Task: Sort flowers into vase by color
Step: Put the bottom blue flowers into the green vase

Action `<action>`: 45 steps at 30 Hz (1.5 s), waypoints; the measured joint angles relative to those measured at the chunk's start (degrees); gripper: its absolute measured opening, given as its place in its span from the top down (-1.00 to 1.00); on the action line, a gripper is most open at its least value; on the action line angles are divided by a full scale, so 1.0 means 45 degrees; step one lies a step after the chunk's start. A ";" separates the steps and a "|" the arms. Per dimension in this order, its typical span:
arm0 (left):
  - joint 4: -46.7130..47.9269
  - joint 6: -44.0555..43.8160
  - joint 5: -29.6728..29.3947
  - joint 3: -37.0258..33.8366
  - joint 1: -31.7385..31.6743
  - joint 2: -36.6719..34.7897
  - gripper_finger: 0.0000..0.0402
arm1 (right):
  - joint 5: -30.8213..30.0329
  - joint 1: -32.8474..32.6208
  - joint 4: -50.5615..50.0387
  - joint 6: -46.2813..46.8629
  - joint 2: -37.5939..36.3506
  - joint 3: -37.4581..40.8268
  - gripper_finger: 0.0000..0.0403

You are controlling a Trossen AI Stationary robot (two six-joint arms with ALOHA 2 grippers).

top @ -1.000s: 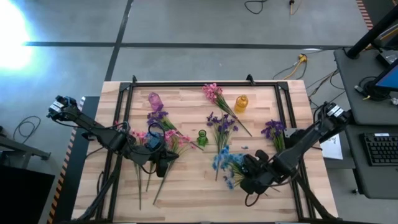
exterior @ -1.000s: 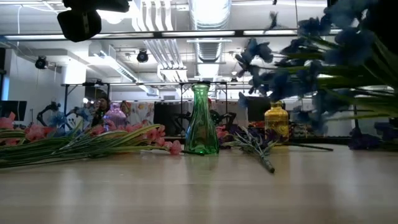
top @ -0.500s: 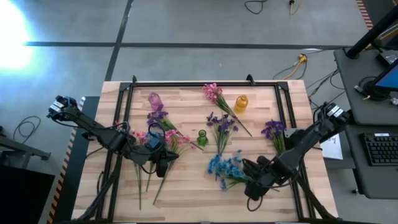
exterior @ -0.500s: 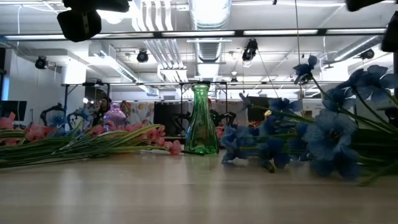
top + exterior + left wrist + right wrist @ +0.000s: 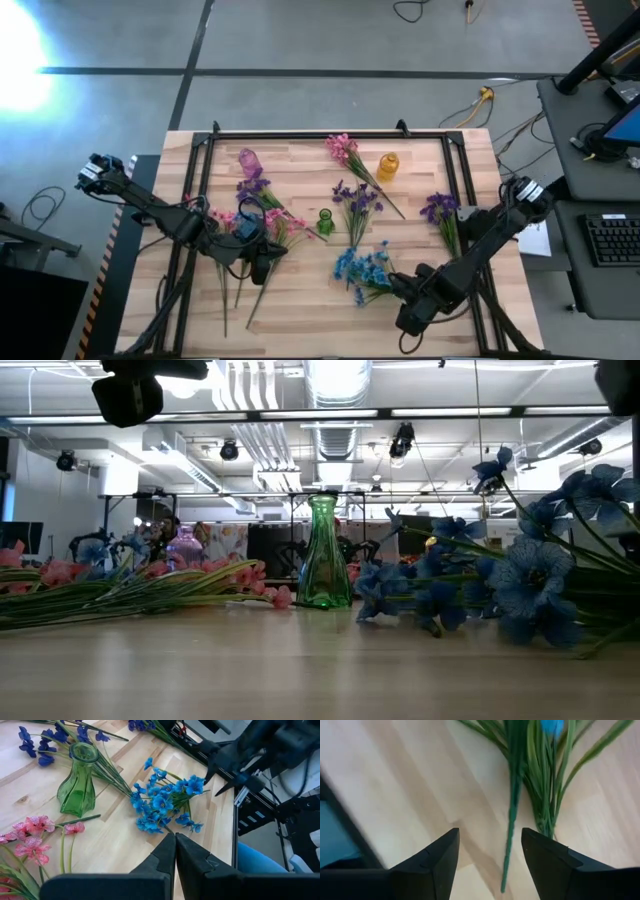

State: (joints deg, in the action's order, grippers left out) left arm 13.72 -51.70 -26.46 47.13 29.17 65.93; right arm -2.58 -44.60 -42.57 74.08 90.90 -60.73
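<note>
A blue flower sprig (image 5: pixel 362 272) lies flat on the table right of the green vase (image 5: pixel 325 221); the low view shows its blossoms (image 5: pixel 520 575) resting on the wood. My right gripper (image 5: pixel 400 290) hangs open just above the sprig's stem end (image 5: pixel 512 815). Its fingers (image 5: pixel 490 832) point steeply down, one on either side of the stem. My left gripper (image 5: pixel 262 268) is shut and holds nothing. It hovers over the pink flowers (image 5: pixel 270 232) at the table's left, and its wrist view shows its fingers (image 5: pixel 175 840) closed together.
A purple vase (image 5: pixel 249 160) and an amber vase (image 5: pixel 387 166) stand near the far edge. More sprigs lie about: pink (image 5: pixel 345 150), purple (image 5: pixel 357 200) and purple (image 5: pixel 440 210). A black frame (image 5: pixel 330 133) rims the table. Bare wood lies along the near edge (image 5: pixel 320 320).
The blue sprig, held up off the table a second ago, has come down and now lies flat on the wood. My right gripper has let it go, sunk a little and drawn back toward the table's near edge, tipping more steeply downward.
</note>
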 joint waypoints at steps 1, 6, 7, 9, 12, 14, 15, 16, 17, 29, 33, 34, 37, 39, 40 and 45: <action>0.0005 0.0000 0.0000 0.0000 0.0000 0.0000 1.00 | 0.0013 0.0000 0.0005 0.0047 0.0204 0.0000 -0.01; 0.0003 0.0000 0.0000 0.0000 0.0000 0.0000 1.00 | 0.0154 -0.0005 -0.0073 0.0224 0.0999 0.0000 -0.01; 0.0002 0.0000 0.0000 0.0000 0.0000 0.0000 1.00 | 0.0202 -0.0005 -0.0081 0.0243 0.1116 0.0000 0.00; 0.0005 0.0000 0.0000 0.0000 0.0000 0.0000 1.00 | 0.0251 -0.0005 -0.0061 0.0303 0.1307 0.0000 0.02; 0.0000 0.0000 0.0000 0.0000 0.0000 0.0000 1.00 | 0.0251 -0.0005 0.0005 0.0308 0.1521 0.0000 0.09; 0.0009 0.0000 0.0000 0.0000 0.0000 0.0000 1.00 | 0.0247 -0.0004 0.0015 0.0306 0.1612 0.0000 0.18; -0.0004 0.0002 0.0000 0.0000 0.0000 0.0000 1.00 | 0.0251 0.0000 0.0009 0.0308 0.1616 0.0000 0.24; -0.0001 0.0005 0.0000 0.0000 0.0000 0.0000 1.00 | 0.0251 0.0000 0.0010 0.0304 0.1616 0.0000 0.30; 0.0000 0.0000 0.0000 0.0000 0.0000 0.0000 1.00 | 0.0251 0.0000 0.0015 0.0314 0.1616 0.0000 0.37; 0.0005 0.0005 0.0000 0.0000 0.0000 0.0000 1.00 | 0.0266 0.0000 -0.0138 0.0549 0.1267 0.0000 0.92; 0.0000 0.0005 0.0000 0.0000 0.0000 0.0000 1.00 | 0.0260 -0.0008 -0.0230 0.0421 0.0312 0.0000 0.93; 0.0000 0.0005 0.0000 0.0000 0.0000 0.0000 1.00 | 0.0236 -0.0040 -0.0257 0.0395 -0.0018 0.0000 0.93; 0.0002 0.0005 0.0000 0.0000 0.0000 0.0000 1.00 | -0.0349 -0.0206 -0.0257 0.0303 -0.1164 0.0000 0.93; 0.0001 0.0001 0.0000 0.0000 0.0000 0.0000 1.00 | -0.0825 -0.0336 -0.0337 0.0289 -0.2003 0.0000 0.93; 0.0007 0.0002 0.0000 0.0000 0.0000 0.0000 1.00 | -0.0977 -0.0406 -0.0461 0.0321 -0.2385 0.0000 0.93; -0.0015 0.0004 0.0000 0.0000 0.0000 0.0000 1.00 | -0.2330 -0.0858 -0.1227 0.0341 -0.4153 0.0029 0.93</action>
State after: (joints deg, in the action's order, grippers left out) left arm 13.65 -51.68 -26.46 47.13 29.17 65.93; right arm -13.07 -48.46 -48.09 75.61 72.21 -60.60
